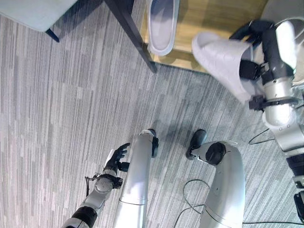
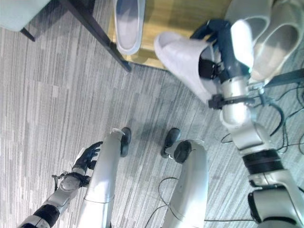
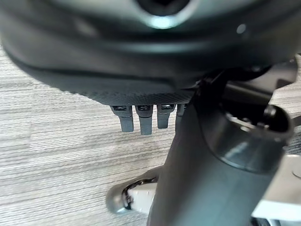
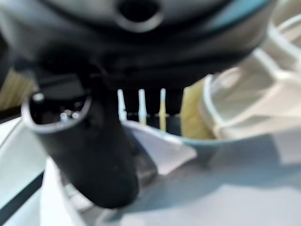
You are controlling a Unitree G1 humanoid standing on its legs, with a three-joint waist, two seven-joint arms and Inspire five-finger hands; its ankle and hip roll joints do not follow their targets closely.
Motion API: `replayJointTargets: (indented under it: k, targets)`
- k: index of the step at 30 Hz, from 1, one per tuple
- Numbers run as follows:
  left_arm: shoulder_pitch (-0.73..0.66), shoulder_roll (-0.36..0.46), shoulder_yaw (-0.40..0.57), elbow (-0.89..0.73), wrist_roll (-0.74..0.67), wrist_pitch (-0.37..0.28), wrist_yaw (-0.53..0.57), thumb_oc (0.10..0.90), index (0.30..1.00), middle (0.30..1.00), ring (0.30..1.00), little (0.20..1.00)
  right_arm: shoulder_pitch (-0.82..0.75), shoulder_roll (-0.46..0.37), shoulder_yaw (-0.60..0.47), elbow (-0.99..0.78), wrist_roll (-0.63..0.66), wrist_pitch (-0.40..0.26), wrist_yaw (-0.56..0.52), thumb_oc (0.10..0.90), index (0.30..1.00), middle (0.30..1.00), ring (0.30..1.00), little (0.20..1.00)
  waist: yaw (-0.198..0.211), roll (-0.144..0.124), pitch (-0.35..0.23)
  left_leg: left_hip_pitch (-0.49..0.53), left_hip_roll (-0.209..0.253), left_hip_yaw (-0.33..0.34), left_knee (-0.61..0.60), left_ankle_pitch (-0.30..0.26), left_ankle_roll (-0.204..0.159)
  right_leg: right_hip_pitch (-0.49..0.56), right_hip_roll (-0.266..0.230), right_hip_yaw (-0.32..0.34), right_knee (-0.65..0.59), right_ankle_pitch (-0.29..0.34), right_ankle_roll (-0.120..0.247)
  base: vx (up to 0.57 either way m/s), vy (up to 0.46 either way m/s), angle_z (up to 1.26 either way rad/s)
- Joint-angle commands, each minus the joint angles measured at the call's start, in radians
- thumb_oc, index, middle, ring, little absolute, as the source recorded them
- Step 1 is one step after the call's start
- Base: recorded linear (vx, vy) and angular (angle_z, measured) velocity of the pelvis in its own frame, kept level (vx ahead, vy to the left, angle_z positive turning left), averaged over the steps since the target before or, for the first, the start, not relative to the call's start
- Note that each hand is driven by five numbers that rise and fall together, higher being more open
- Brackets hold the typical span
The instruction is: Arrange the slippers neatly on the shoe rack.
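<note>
Up by the rack, the right hand is gripping a white slipper, its fingers curled over the slipper's edge and into the opening while the thumb is pressing from the other side. That slipper is hanging tilted in the air, with its toe pointing toward the robot's left, above the front edge of the wooden shelf and the grey carpet. A grey slipper is lying flat on the shelf, just beside a dark post of the rack, well apart from the held one. Two beige slippers are sitting side by side on the shelf to the right, touching each other, just behind the right hand. Down low on the left, the left hand is hanging near the carpet with its fingers straight and loosely spread, holding nothing. A pale blue-grey piece of furniture is standing at the far left corner.
</note>
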Motion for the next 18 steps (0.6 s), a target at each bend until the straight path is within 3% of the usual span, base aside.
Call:
replayJointTargets:
  k: [1, 9, 18]
  targets:
    - [0.073, 0.019, -0.004, 0.009, -0.023, -0.037, 0.043, 0.800, 0.900, 0.900, 0.900, 0.900, -0.062, -0.020, -0.029, -0.121, -0.065, -0.042, -0.119, 0.400, 0.300, 0.300, 0.300, 0.300, -0.023, -0.009, -0.065, 0.002, -0.006, 0.057, -0.135, 0.066, 0.039, 0.100, 0.006, 0.019, -0.041, -0.088, 0.037, 0.05, -0.006, 0.04]
    - [0.059, 0.037, -0.024, -0.038, -0.019, -0.043, 0.072, 0.800, 0.900, 0.900, 0.900, 0.900, -0.248, 0.002, 0.056, -0.003, -0.209, 0.067, -0.199, 0.400, 0.300, 0.300, 0.300, 0.300, -0.005, -0.024, -0.022, 0.002, -0.023, 0.064, -0.074, 0.038, 0.041, 0.098, -0.019, 0.033, 0.041, -0.111, 0.025, 0.04, -0.005, 0.02]
    - [0.047, 0.052, -0.050, -0.034, -0.028, -0.041, 0.089, 0.800, 0.900, 0.900, 0.900, 0.900, -0.426, 0.065, 0.152, 0.188, -0.207, 0.139, -0.256, 0.400, 0.300, 0.300, 0.300, 0.300, 0.018, -0.027, 0.018, 0.002, -0.034, 0.063, -0.070, 0.043, 0.035, 0.101, -0.038, 0.047, 0.065, -0.112, 0.018, 0.01, -0.006, 0.07]
